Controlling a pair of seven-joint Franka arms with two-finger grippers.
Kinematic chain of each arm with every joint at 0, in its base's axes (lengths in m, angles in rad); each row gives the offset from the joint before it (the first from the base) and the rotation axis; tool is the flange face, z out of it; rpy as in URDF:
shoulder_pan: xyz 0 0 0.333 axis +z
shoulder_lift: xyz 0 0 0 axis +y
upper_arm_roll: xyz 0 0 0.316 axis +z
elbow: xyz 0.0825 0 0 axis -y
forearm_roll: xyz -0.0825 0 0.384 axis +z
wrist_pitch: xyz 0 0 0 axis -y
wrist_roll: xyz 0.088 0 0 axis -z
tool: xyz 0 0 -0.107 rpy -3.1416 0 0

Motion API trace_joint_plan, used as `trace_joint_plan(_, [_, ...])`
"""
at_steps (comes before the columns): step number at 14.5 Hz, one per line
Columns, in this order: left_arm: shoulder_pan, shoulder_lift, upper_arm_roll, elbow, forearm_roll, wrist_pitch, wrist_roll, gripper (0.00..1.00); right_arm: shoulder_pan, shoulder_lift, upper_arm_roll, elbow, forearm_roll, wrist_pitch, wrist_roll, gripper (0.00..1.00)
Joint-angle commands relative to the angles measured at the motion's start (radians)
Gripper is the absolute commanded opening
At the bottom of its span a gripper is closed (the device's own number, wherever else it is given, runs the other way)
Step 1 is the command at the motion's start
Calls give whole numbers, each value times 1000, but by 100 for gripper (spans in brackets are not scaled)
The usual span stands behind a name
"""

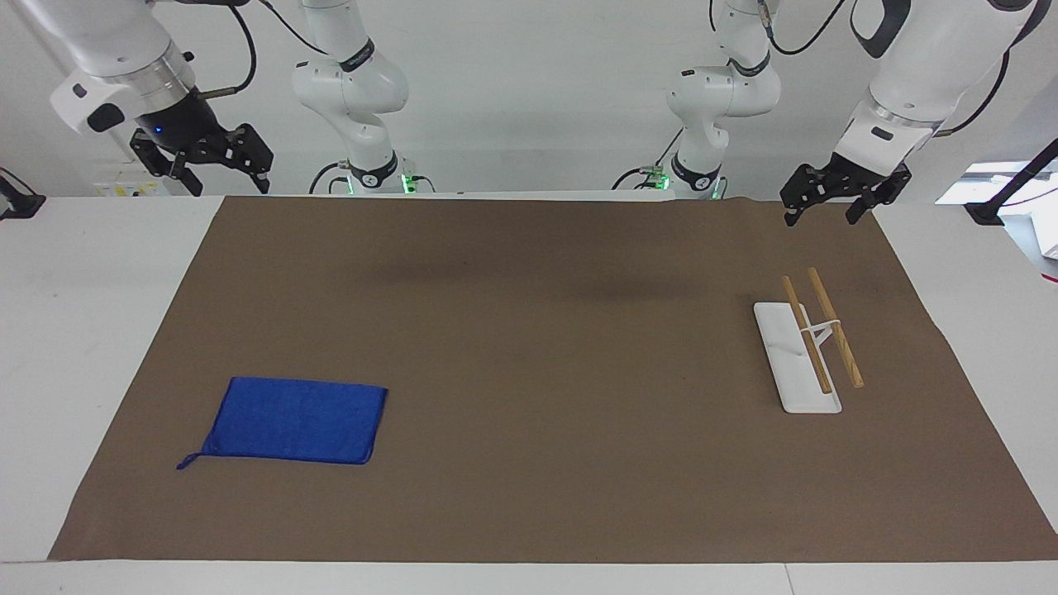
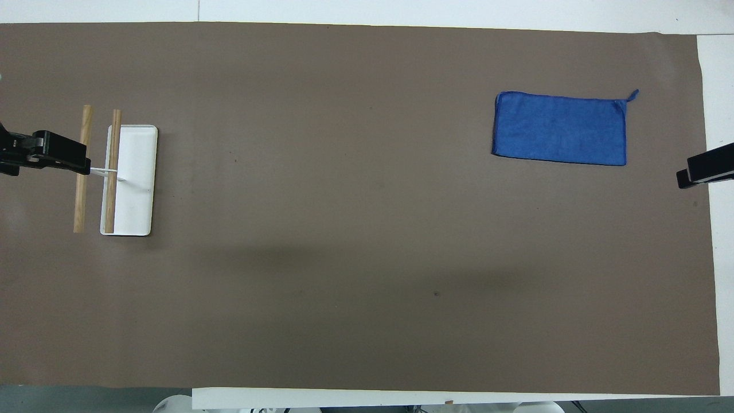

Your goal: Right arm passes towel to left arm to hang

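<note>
Two white Franka arms wait above a worktop (image 1: 99, 330) covered by a brown mat (image 1: 545, 372). The towel (image 1: 297, 420), a royal-blue rectangle, lies flat and spread out on the mat toward the right arm's end of the worktop, well away from the robots, its short loop (image 1: 188, 463) trailing from the corner farthest from them. Nothing touches it.

The right gripper (image 1: 221, 178), a small blue light glowing on its black body, hangs in the air by the mat's edge at the right arm's end, its two fingers spread apart and holding nothing. In the overhead view only its black tip (image 2: 704, 171) enters from the frame's side.

The left gripper (image 1: 826, 213) hangs over the mat at the left arm's end, fingers likewise parted and empty, above and clear of the rack (image 1: 798, 359). That rack, a white base plate carrying two wooden rods (image 1: 835, 326) on a thin white bracket, stands on the mat well apart from the towel, about as far from the robots as the towel's nearer edge. From overhead, the left gripper's tip (image 2: 54, 155) overlaps the outer rod.
</note>
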Motion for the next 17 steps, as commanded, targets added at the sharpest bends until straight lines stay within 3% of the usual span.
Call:
trace_joint_plan(1, [2, -13, 1, -15, -2, 17, -4, 100, -5, -22, 2, -27, 1, 7, -20, 100])
trace_joint_plan(11, [2, -13, 1, -15, -2, 17, -4, 100, -4, -25, 7, -32, 3, -4, -34, 100])
trace_joint_plan(14, [2, -13, 1, -15, -2, 15, -4, 100, 4, -10, 8, -136, 1, 203, -27, 100])
trace_joint_plan(17, [4, -13, 1, -15, -2, 17, -4, 100, 28, 118, 8, -179, 1, 397, 1, 100])
